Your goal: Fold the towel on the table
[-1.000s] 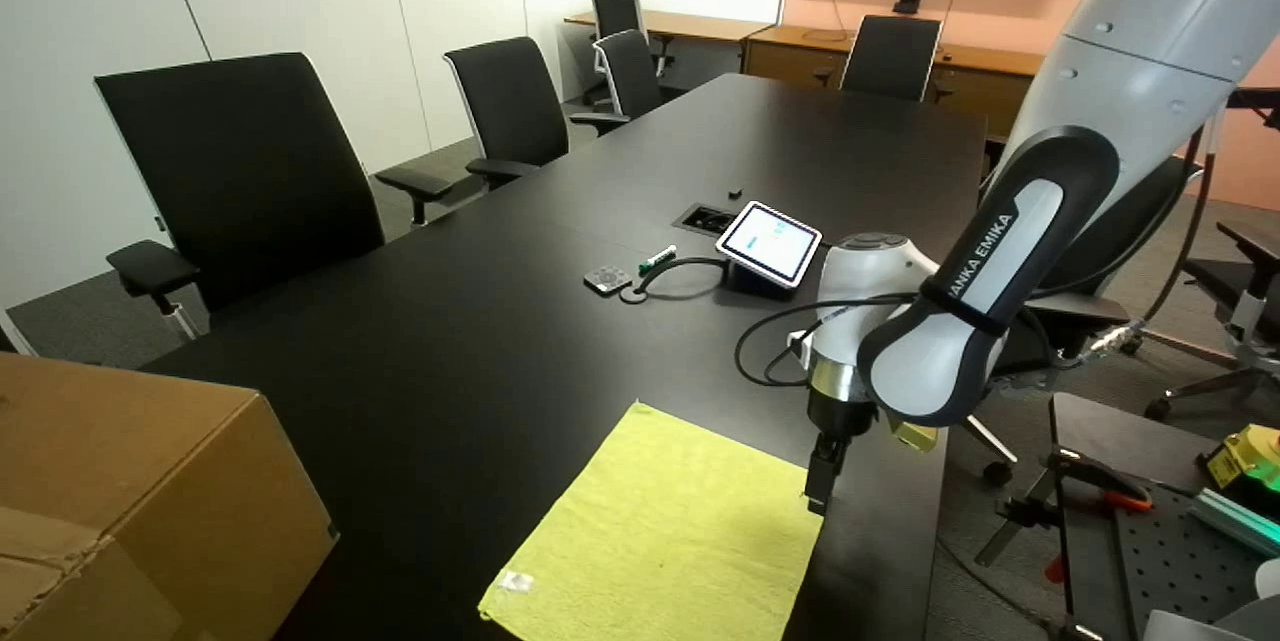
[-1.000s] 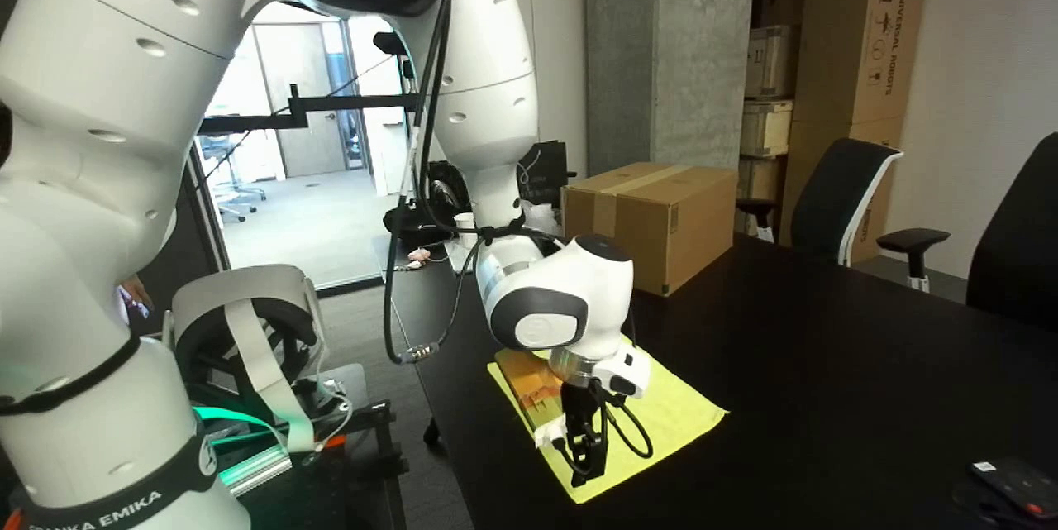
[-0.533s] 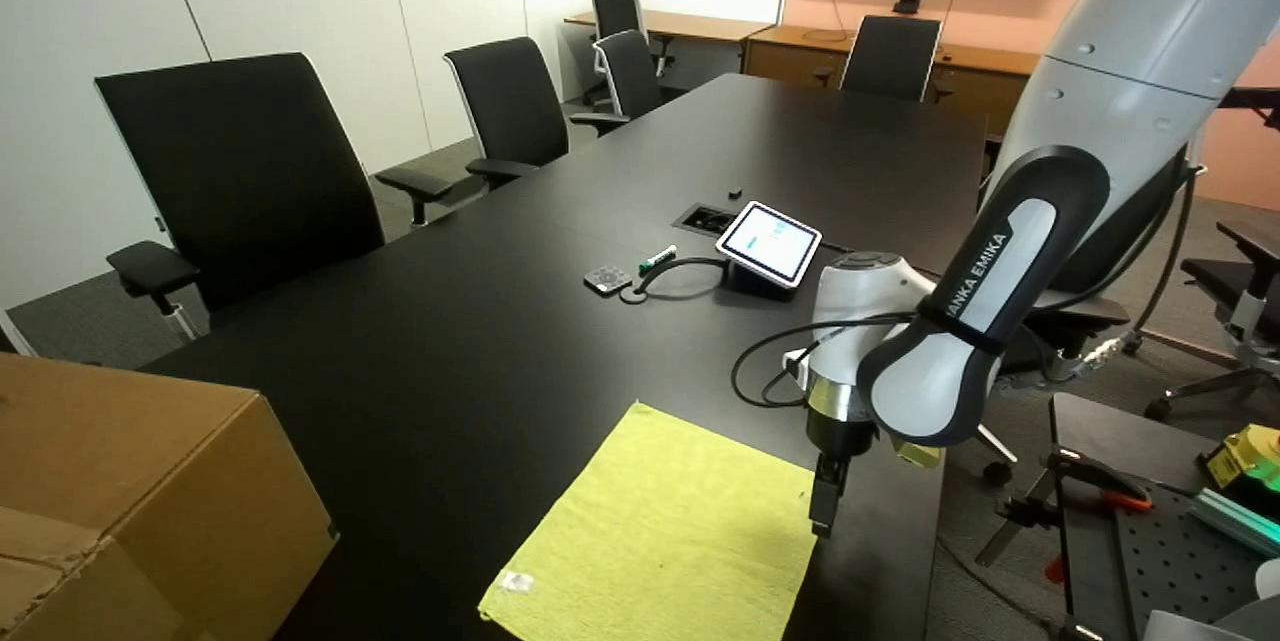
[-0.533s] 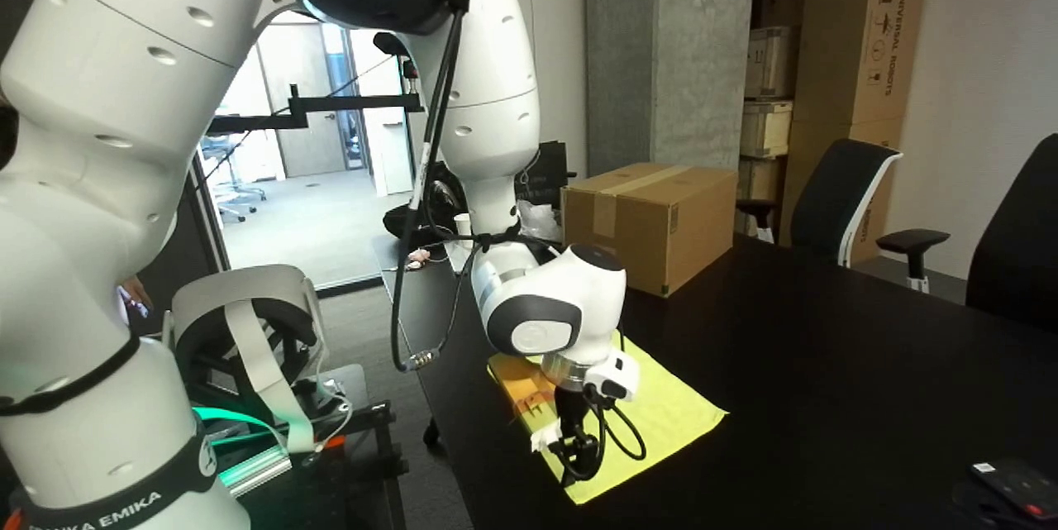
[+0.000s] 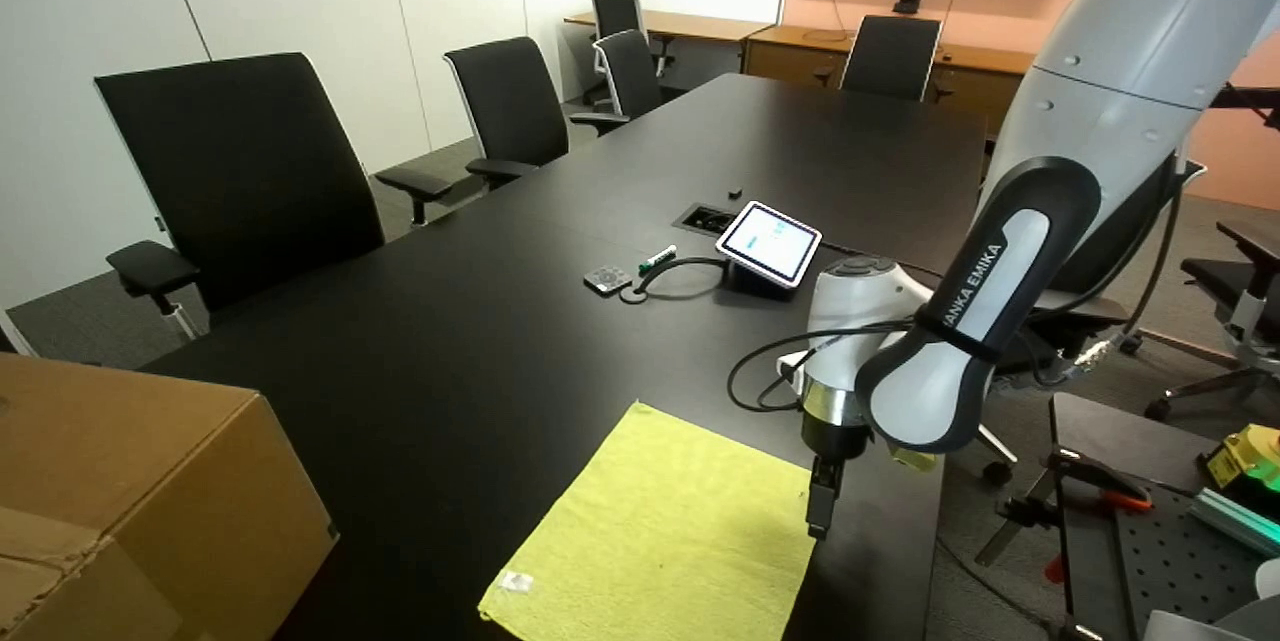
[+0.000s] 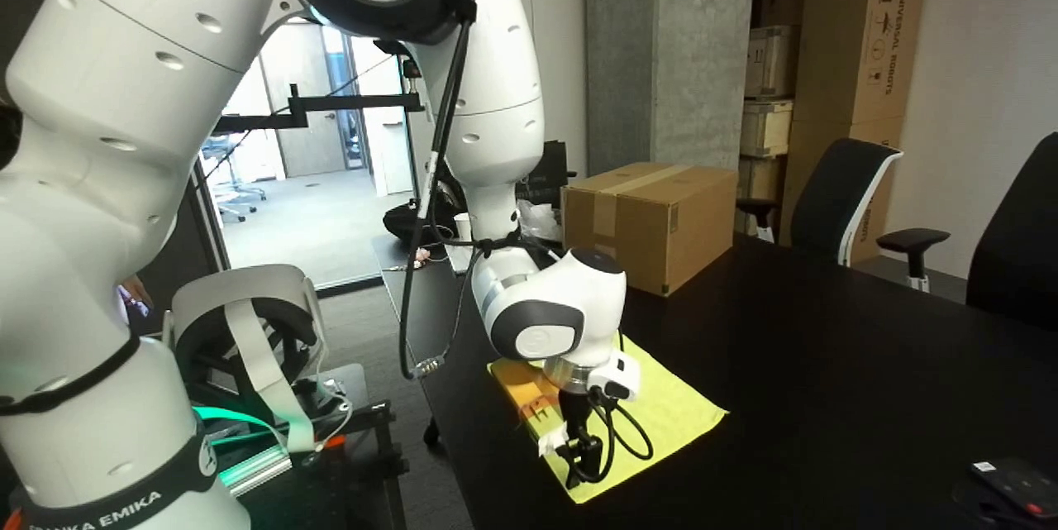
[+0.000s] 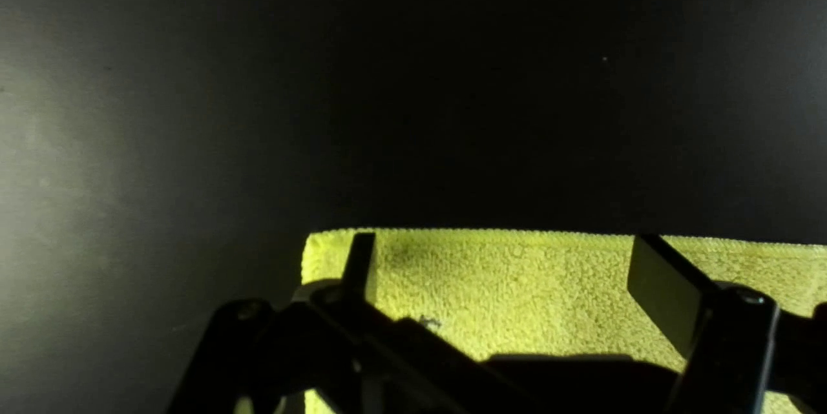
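The gripper (image 7: 504, 241) stands with its fingers (image 7: 665, 298) spread wide over the yellow towel (image 7: 517, 298), near one corner and just inside the stitched edge; whether they touch the towel is hard to tell. Beyond lies the black table (image 7: 194, 136).

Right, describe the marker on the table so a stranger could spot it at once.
Find the long black table, then the tilted, white-framed tablet on it. In an exterior view, the marker lies left of that tablet, beside a black cable. It alone there is slim, white and green; the neighbouring square is flat and grey.
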{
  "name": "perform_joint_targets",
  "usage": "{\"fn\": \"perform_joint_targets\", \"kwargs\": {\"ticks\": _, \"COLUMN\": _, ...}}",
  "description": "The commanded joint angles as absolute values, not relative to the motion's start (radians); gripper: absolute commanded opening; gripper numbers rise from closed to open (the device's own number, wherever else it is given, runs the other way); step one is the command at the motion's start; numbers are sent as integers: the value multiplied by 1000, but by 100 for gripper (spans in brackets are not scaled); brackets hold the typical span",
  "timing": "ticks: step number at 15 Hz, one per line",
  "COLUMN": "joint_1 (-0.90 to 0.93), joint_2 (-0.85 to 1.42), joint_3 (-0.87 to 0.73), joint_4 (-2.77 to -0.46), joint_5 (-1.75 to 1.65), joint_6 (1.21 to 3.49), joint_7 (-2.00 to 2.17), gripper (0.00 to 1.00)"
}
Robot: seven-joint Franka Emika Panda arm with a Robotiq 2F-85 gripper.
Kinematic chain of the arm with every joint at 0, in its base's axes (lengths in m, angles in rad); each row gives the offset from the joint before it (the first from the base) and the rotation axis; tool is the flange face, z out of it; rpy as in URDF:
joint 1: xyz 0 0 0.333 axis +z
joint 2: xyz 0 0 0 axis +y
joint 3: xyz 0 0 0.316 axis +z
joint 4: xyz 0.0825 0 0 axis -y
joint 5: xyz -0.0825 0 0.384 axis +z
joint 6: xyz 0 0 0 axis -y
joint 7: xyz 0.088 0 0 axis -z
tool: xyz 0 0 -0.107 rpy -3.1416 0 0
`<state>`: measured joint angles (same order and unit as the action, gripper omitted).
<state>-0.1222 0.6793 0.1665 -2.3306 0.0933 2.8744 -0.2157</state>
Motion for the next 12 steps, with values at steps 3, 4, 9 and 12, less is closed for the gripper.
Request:
{"fn": "perform_joint_targets", "kwargs": {"ticks": 3, "joint_1": -139, "joint_2": 752, "joint_3": 183, "joint_4": -2283, "joint_5": 76, "joint_6": 2971, "joint_7": -212, "gripper": 100}}
{"fn": "perform_joint_targets", "kwargs": {"ticks": 4, "joint_1": -137, "joint_2": 758, "joint_3": 181, "joint_4": -2281, "joint_5": 73, "joint_6": 2984, "joint_7": -209, "gripper": 100}}
{"fn": "perform_joint_targets", "kwargs": {"ticks": 9, "joint_1": -123, "joint_2": 764, "joint_3": 164, "joint_4": -2279, "joint_5": 61, "joint_6": 3010, "joint_7": -192, "gripper": 100}}
{"fn": "perform_joint_targets", "kwargs": {"ticks": 12, "joint_1": -119, "joint_2": 759, "joint_3": 162, "joint_4": -2280, "joint_5": 60, "joint_6": 3004, "joint_7": -186, "gripper": 94}}
